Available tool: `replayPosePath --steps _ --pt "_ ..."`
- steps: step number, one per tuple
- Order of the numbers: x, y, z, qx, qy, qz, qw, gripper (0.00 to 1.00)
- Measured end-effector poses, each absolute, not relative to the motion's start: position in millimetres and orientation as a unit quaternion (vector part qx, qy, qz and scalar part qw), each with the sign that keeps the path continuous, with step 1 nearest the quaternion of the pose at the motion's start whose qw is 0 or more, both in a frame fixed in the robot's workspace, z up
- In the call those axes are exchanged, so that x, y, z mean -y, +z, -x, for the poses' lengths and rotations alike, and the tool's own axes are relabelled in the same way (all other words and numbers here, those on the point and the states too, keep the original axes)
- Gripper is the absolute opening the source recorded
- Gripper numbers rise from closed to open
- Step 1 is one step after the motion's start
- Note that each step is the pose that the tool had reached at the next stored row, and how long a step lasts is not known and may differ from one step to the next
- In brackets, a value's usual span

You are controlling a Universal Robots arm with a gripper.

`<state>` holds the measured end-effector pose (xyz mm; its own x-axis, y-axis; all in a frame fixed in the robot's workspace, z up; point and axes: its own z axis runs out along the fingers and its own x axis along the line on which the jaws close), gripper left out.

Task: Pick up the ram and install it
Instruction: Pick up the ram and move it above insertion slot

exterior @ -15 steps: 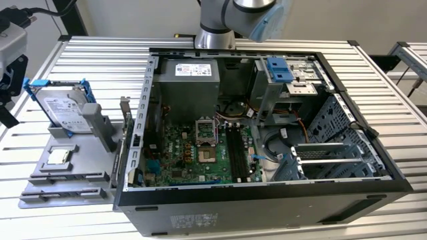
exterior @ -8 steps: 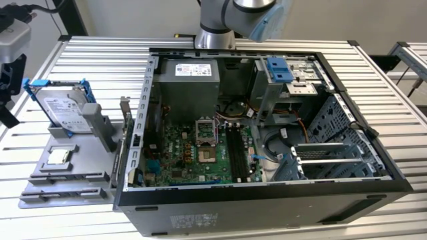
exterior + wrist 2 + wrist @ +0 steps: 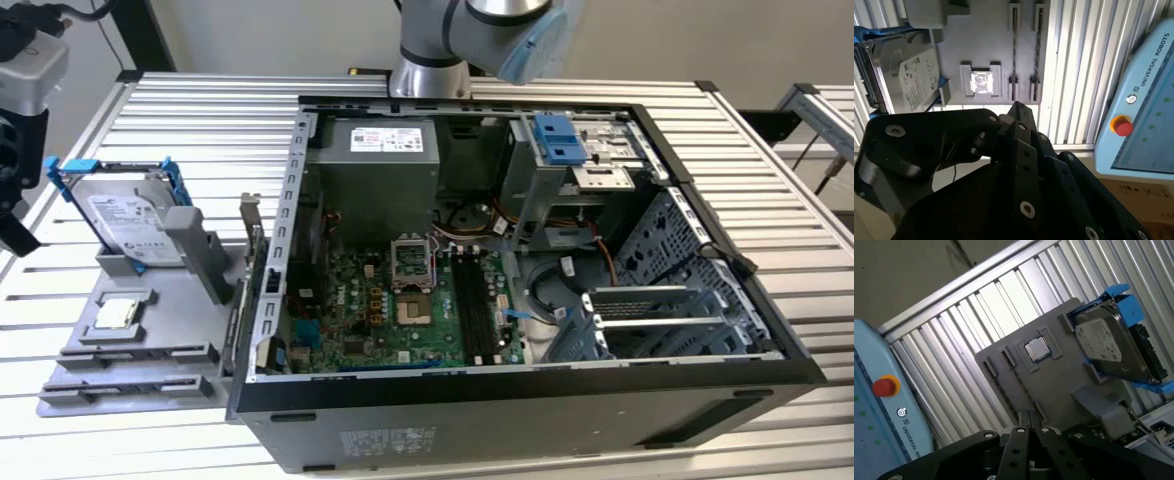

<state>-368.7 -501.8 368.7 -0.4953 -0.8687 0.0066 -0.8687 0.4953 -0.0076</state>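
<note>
Black robot hand [image 3: 1029, 415], fingertips pressed together on nothing, hangs near the grey plastic parts tray [image 3: 1064, 385] on the ribbed metal table [image 3: 979, 305]. A white-labelled silver hard drive [image 3: 1106, 342] stands in the tray. I cannot tell where the blue ram stick lies.

- One black open computer tower case [image 3: 534, 425], lying on its side.
- One green motherboard [image 3: 350, 312] inside it.
- One grey metal power supply box [image 3: 374, 175].
- One blue plastic drive-bay latch [image 3: 561, 138].
- One flat grey fixture tray [image 3: 140, 365] beside the case.
- One silver hard drive in a blue bracket [image 3: 127, 215].
- One small square silver processor chip [image 3: 116, 313].
- Two narrow slotted holders [image 3: 1014, 50] on the tray.
- One pale blue teach pendant [image 3: 1146, 90], with one round red button [image 3: 1122, 126].
- One black robot gripper [image 3: 1029, 415].
- One slatted metal table [image 3: 200, 110].
</note>
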Motion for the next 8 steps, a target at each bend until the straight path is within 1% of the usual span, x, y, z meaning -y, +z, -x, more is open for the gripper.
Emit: replayPosePath --steps 8 --pt "501.8 367.5 368.8 0.826 0.005 -0.564 0.001 0.0"
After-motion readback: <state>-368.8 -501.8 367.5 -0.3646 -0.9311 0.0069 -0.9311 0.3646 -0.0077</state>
